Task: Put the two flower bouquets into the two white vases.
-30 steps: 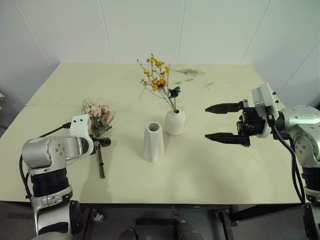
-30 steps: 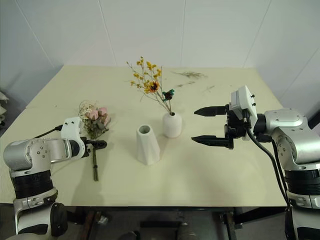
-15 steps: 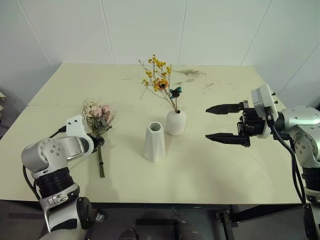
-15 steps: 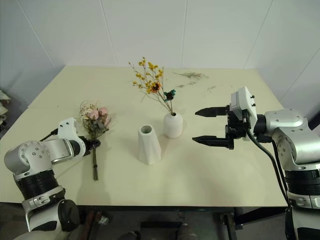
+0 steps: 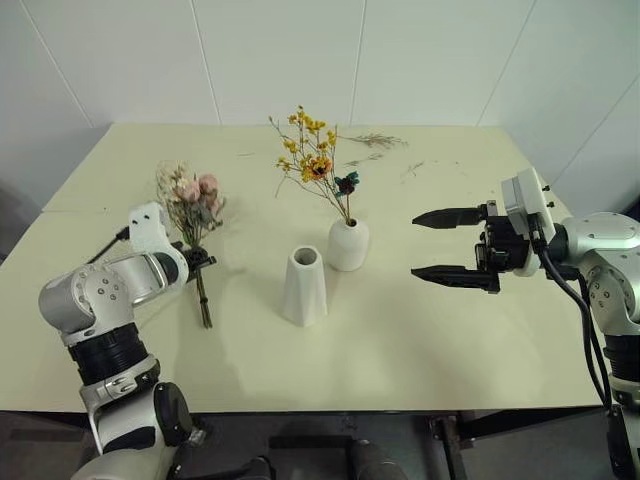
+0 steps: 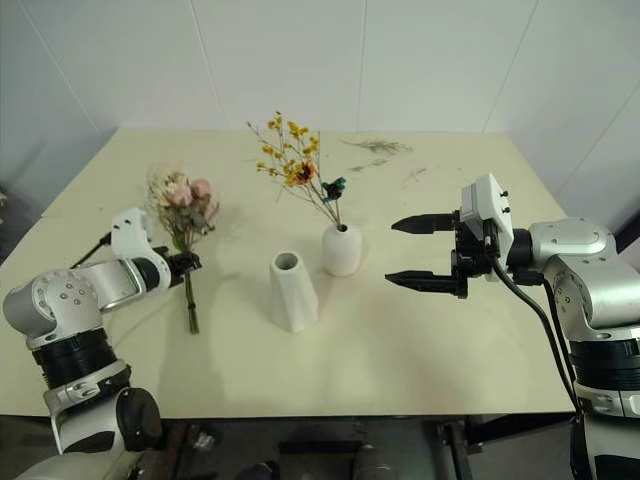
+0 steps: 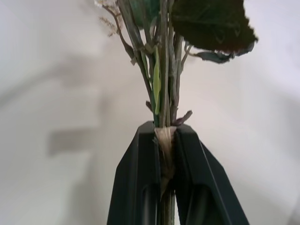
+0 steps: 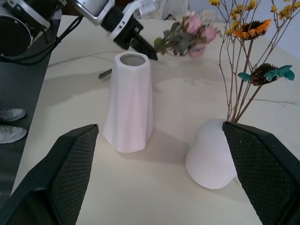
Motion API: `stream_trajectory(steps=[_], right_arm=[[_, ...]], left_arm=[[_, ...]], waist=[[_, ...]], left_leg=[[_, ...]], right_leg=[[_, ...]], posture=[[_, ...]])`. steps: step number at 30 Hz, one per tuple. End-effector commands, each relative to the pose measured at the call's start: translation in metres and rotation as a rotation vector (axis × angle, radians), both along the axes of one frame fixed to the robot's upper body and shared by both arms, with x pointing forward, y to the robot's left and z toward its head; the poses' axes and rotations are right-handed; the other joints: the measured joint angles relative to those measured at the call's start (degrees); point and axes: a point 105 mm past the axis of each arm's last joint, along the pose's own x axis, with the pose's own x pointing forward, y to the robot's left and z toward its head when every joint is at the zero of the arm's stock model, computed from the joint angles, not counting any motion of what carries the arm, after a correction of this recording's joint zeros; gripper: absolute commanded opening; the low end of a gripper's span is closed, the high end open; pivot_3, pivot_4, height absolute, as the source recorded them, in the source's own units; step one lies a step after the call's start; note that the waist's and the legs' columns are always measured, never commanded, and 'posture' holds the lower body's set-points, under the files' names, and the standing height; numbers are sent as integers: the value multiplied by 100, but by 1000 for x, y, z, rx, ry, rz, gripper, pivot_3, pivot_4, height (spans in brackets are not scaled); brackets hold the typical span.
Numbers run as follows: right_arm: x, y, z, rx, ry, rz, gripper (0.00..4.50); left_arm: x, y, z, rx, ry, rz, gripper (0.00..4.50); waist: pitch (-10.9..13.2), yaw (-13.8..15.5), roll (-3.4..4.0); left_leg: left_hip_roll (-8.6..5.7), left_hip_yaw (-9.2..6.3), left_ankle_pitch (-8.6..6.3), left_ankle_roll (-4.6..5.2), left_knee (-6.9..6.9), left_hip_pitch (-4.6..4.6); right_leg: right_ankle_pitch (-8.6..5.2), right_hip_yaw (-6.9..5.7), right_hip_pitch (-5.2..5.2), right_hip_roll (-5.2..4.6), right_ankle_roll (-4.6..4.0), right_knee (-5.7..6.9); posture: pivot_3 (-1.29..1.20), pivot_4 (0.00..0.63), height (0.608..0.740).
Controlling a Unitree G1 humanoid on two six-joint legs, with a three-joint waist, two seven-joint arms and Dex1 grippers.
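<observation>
My left gripper [image 5: 200,262] is shut on the stems of the pink rose bouquet [image 5: 190,197], at the table's left. The flower heads stand raised, and the stem ends hang low near the tabletop. In the left wrist view the black fingers [image 7: 140,187] pinch the tied stems [image 7: 165,140]. The taller faceted white vase [image 5: 303,286] stands empty at the middle. Just behind it, the rounded white vase [image 5: 348,245] holds the yellow flower spray [image 5: 315,165]. My right gripper [image 5: 415,244] hovers open to the right of both vases, pointing at them.
Loose dried twigs [image 5: 375,142] lie at the back of the cream table [image 5: 400,350], near the white wall. The right wrist view shows the tall vase [image 8: 129,108], the round vase [image 8: 211,157] and the left gripper [image 8: 145,49] with the roses beyond.
The left gripper has shut on the rose bouquet's stems and risen, tipping the flower heads up off the table. The right arm has stayed still.
</observation>
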Motion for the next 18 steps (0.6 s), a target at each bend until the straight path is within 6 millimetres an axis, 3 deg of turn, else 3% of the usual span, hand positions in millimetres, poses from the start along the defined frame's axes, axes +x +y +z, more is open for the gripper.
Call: stream_trajectory(steps=[1,8,12,15,17,18], right_arm=[[-5,-1,6,10,-34,-3,4500],[-11,-2,5,15,-25,19,4500],[-12,-1,5,20,-28,15,4500],[-13,-1,4,22,-27,5,4500],[-13,-1,4,24,-26,0,4500],[-13,-1,3,26,-25,-3,4500]], left_arm=[[8,4,42,76,-240,-22,89],[5,-16,108,111,-714,-139,89],[-1,-26,131,121,-894,-179,89],[-15,-40,162,93,-1099,-255,89],[-18,-44,171,57,-1145,-283,89],[-26,-56,178,29,-1188,-365,89]], waist=[[0,19,0],[0,56,0],[0,73,0],[0,74,0],[0,68,0],[0,63,0]], left_leg=[[0,0,-3,1,0,0],[0,0,-10,10,3,-14],[0,0,-11,12,4,-17],[0,0,-11,14,9,-17],[0,0,-11,14,11,-18],[0,1,-11,15,11,-18]], right_leg=[[0,0,1,0,0,-1],[0,-2,0,-2,0,-11],[0,-3,-1,-3,0,-13],[1,-4,0,-3,2,-12],[2,-3,0,-3,3,-12],[2,-3,0,-3,3,-12]], posture=[[0,150,740],[0,150,740],[0,150,740],[0,150,740],[0,150,740],[0,150,740]])
